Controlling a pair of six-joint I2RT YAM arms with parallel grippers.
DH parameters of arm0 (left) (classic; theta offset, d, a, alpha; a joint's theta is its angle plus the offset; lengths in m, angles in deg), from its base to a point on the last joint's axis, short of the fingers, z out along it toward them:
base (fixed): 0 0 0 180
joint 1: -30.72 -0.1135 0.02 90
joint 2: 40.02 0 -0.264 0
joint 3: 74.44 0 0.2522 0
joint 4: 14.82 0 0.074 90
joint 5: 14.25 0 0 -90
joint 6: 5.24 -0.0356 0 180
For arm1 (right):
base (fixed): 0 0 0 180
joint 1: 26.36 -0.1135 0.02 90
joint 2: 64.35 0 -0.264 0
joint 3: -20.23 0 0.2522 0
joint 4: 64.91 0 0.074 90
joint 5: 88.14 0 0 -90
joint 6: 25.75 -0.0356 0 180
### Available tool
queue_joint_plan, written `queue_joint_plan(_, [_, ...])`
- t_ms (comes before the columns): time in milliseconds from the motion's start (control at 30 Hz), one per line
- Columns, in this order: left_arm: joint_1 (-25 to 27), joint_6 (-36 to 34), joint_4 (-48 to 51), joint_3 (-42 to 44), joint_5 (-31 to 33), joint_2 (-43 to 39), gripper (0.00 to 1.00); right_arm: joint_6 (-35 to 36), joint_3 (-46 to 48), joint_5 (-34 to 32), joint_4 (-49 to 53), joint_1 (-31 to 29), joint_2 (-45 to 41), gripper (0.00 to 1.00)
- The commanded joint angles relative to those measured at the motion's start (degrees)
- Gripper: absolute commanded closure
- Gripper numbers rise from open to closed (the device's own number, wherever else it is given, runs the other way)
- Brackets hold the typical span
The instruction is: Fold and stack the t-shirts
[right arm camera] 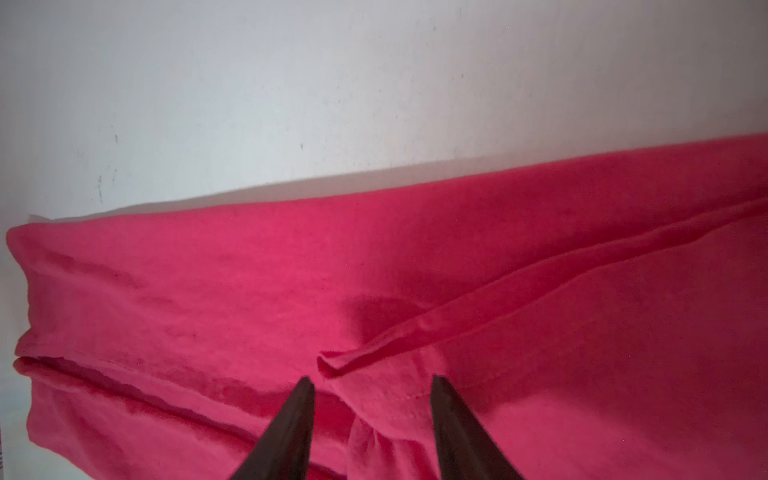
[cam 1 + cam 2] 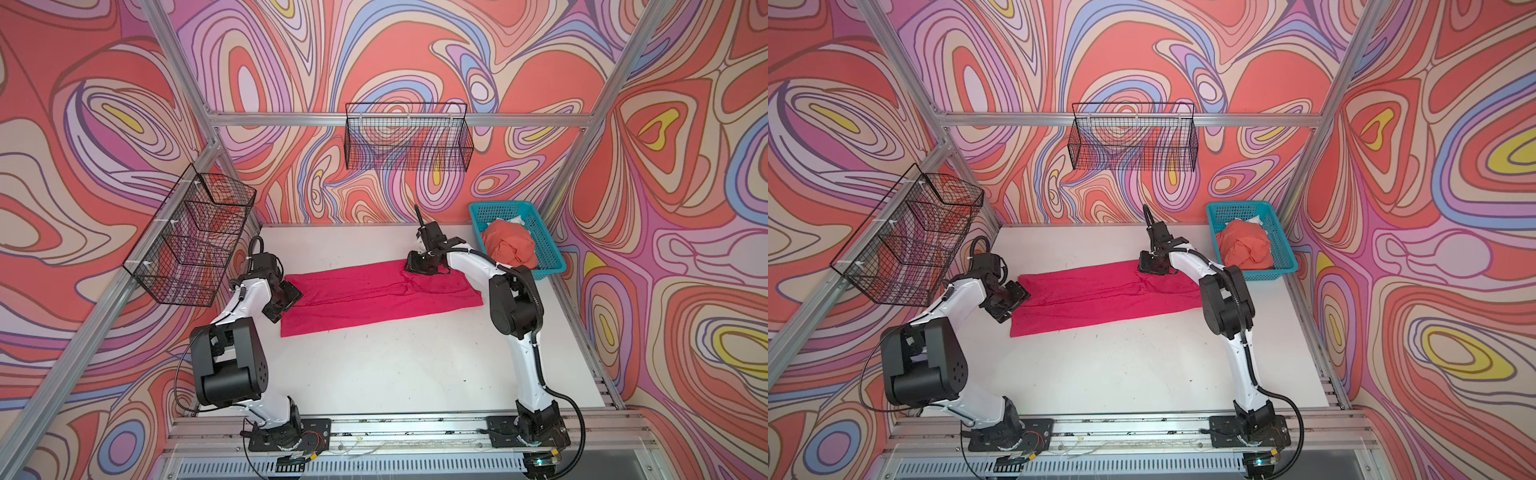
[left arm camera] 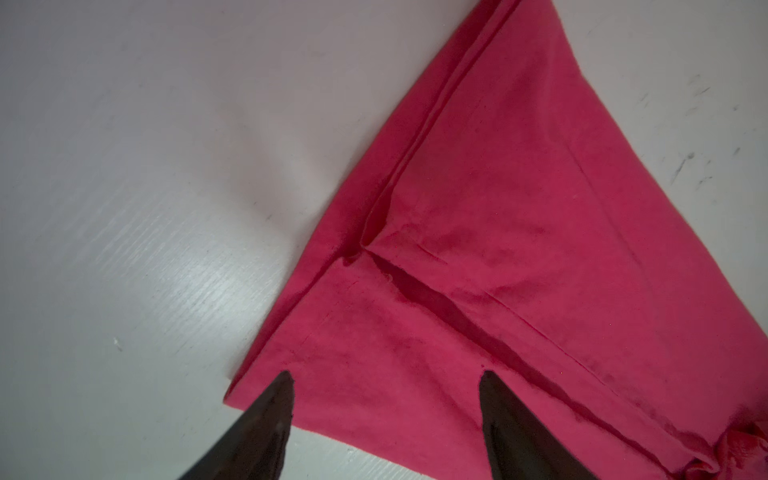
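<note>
the magenta tee (image 2: 374, 295) lies on the counter (image 2: 395, 365) as a long, narrow band, already doubled lengthwise. its long axis runs across the counter from the left side toward the right, nearly parallel to the far edge, with the right end a little closer to that edge. the coral-orange tee (image 2: 509, 249) sits bunched in the teal basket (image 2: 550, 270) at the counter's far right corner, untouched.

the left hand (image 3: 384, 380) hovers over the band's left short end, just inside one corner. its fingers stand wide apart and grip nothing, and the cloth lies flat beneath them. the right hand (image 1: 372, 382) is low over the far long edge, right of the band's middle and short of its right end. its fingers are parted too, with a loose hemmed flap lying between them and not pinched, so this hand also holds nothing.

the coming move probably turns on that long axis: the band likely has to be shortened by carrying one short end over onto the other. the left hand is already at its end and looks better placed. the right end lies further along the band from the right hand, toward the basket, so that hand would have to shift that way first. the loose flap under the right hand could spoil a clean fold.
</note>
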Motion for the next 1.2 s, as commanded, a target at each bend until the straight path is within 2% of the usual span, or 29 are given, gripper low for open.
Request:
queue_joint_plan(0, [1.4, -0.3, 1.8, -0.3, 0.6, -0.6, 0.27, 0.2, 2.2, -2.4, -1.6, -0.4, -6.3, 0.49])
queue_joint_plan(233, [4.8, 0.1, -0.2, -0.4, -1.9, 0.8, 0.27, -3.9, 10.5, -1.1, -3.5, -1.9, -9.8, 0.49])
queue_joint_plan(433, [8.0, 1.0, -2.9, 0.8, -3.9, 3.3, 0.27, -6.0, 15.7, 0.7, -9.4, -3.5, -10.1, 0.50])
queue_joint_plan(967, [8.6, 0.2, -2.4, 1.1, -3.7, 5.1, 0.27, -3.7, 4.1, 0.4, -7.6, -3.3, 1.4, 0.50])
queue_joint_plan(1167, [8.6, 0.0, -2.4, 0.9, -3.8, 5.8, 0.27, -3.1, 0.5, -2.1, -8.7, -2.9, 3.9, 0.50])
